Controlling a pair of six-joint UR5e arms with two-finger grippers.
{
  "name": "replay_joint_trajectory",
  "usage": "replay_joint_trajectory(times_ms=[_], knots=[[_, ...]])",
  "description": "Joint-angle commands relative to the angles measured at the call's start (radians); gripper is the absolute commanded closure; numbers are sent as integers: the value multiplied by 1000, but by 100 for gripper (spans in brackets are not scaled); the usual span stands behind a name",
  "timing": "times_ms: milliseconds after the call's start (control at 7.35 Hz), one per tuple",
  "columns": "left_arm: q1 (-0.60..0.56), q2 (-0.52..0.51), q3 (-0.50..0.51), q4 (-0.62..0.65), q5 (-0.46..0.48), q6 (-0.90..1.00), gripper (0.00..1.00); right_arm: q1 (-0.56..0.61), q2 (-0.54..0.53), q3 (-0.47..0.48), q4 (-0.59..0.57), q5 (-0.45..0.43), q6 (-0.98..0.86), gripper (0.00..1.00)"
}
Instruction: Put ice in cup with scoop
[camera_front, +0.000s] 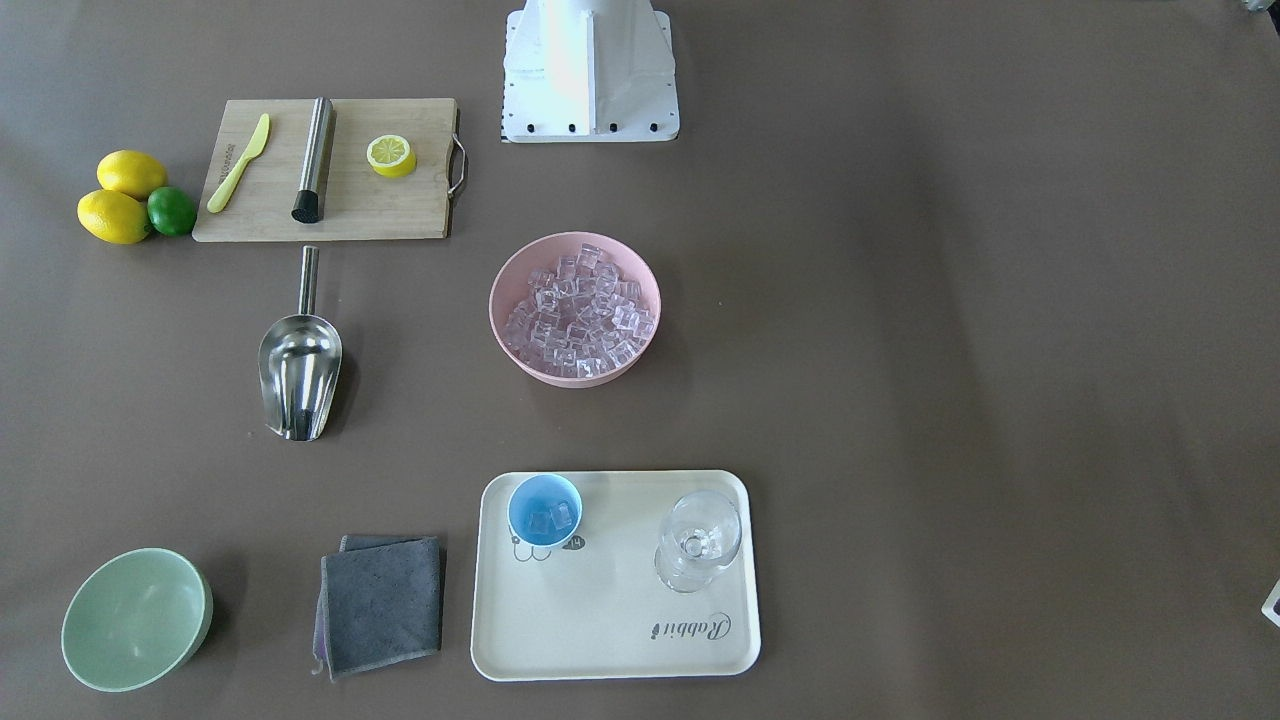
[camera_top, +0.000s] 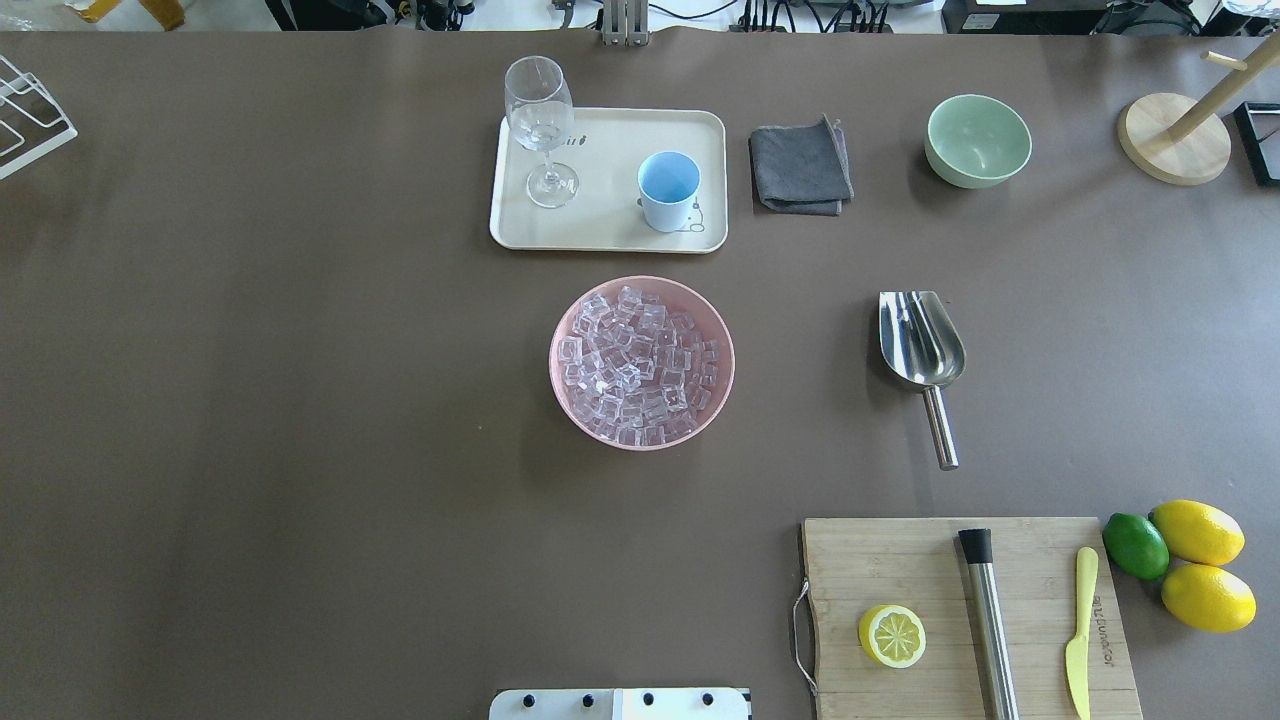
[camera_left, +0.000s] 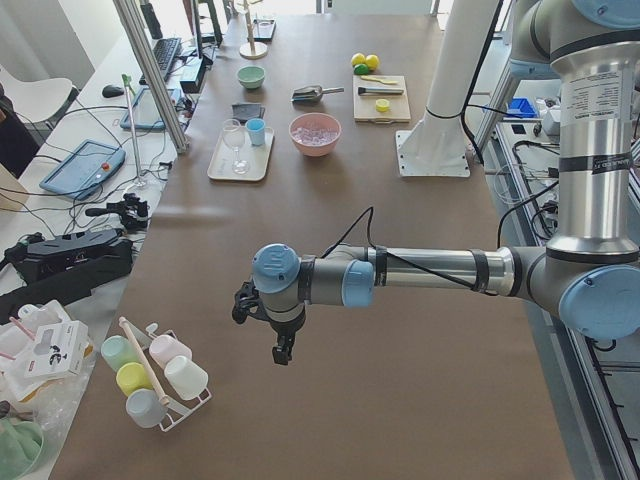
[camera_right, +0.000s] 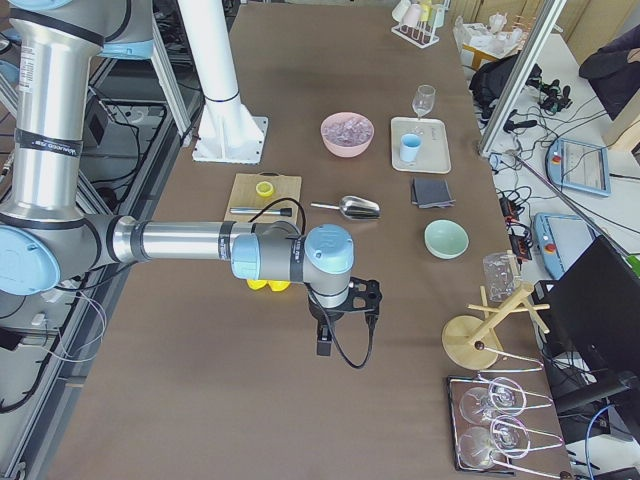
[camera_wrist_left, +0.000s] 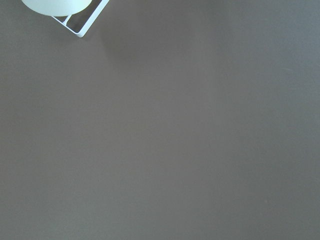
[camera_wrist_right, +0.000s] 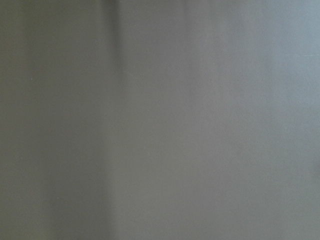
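Now | scoop (camera_front: 298, 370) clear of pink bowl (camera_front: 575, 378) | cup (camera_front: 545, 510) at tray (camera_front: 610, 610) corner

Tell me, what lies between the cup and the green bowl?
A folded grey cloth lies on the table between the cup and the green bowl, just beside the tray. The overhead view shows this plainly.

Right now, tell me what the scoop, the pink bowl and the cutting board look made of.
The scoop looks like polished stainless steel: mirror-like reflections. The pink bowl seems matte plastic or similar: opaque, no glare. The cutting board looks like pale wood or bamboo: visible grain.
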Motion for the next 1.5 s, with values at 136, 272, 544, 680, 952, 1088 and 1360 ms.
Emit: replay_joint_trajectory(times_ms=[136, 272, 544, 680, 952, 1088, 1360], knots=[[0, 0, 0, -1, 0, 0, 2, -8, 11, 14, 8, 14, 54, 0], [0, 0, 0, -1, 0, 0, 2, -17, 17, 2, 9, 5, 57, 0], [6, 0, 0, -1, 0, 0, 2, -20, 26, -6, 9, 1, 59, 0], [6, 0, 0, -1, 0, 0, 2, -20, 28, -4, 11, 1, 59, 0], [6, 0, 0, -1, 0, 0, 2, -20, 28, -4, 11, 9, 80, 0], [8, 0, 0, -1, 0, 0, 2, -20, 28, -4, 11, 9, 80, 0], [8, 0, 0, -1, 0, 0, 2, -20, 26, -4, 11, 5, 80, 0]])
